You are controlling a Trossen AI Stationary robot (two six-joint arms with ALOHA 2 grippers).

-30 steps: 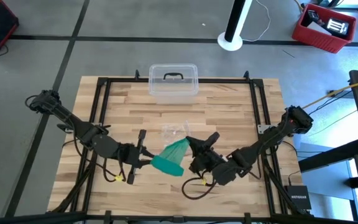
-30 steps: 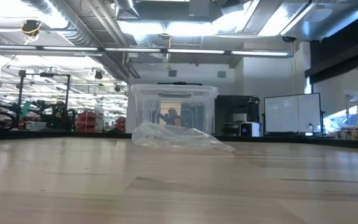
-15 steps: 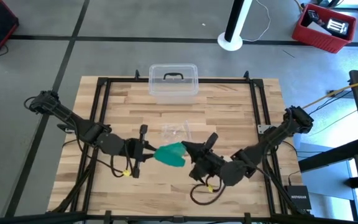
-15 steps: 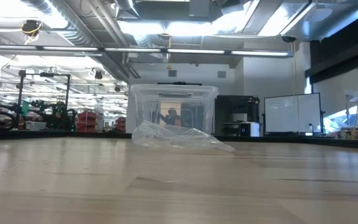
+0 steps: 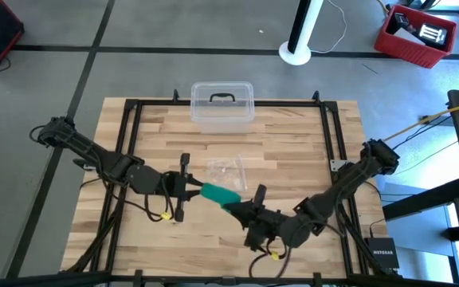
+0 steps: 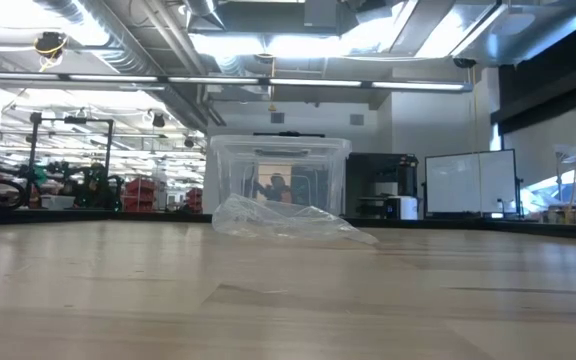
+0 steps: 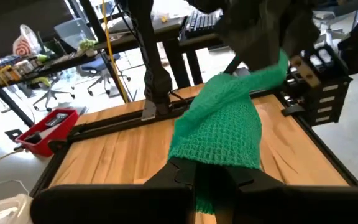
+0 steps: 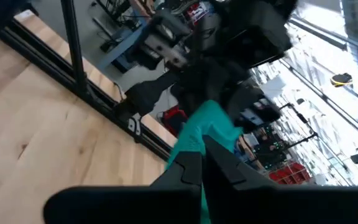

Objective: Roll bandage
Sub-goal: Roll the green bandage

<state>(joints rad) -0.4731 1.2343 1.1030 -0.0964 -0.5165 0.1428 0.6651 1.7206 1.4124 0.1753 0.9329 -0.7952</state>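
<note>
High view: the bandage (image 5: 220,194) is held off the wooden surface (image 5: 293,143) between the 2 arms, near the front middle, as a short teal band running from the left hand (image 5: 191,190) to the right hand (image 5: 239,207). Left hand: closed on 1 end of the bandage; the left wrist view shows the teal mesh (image 7: 222,124) emerging from between the shut fingers and stretching toward the other arm. Right hand: closed on the opposite end; the right wrist view shows the teal fabric (image 8: 205,130) pinched at the fingertips. The fabric between the hands looks gathered and partly twisted, not flat, and no tight cylinder is visible. Judgement: rolling is under way but incomplete; the strip is bunched short, and a compact, even roll remains to be formed and set down. A crinkled clear wrapper (image 5: 225,167) lies on the surface just behind the bandage, apart from it. A clear lidded box (image 5: 222,104) stands at the far edge, well apart. The low view shows only the wrapper (image 6: 283,220) and box (image 6: 278,175); neither hand appears there.
</note>
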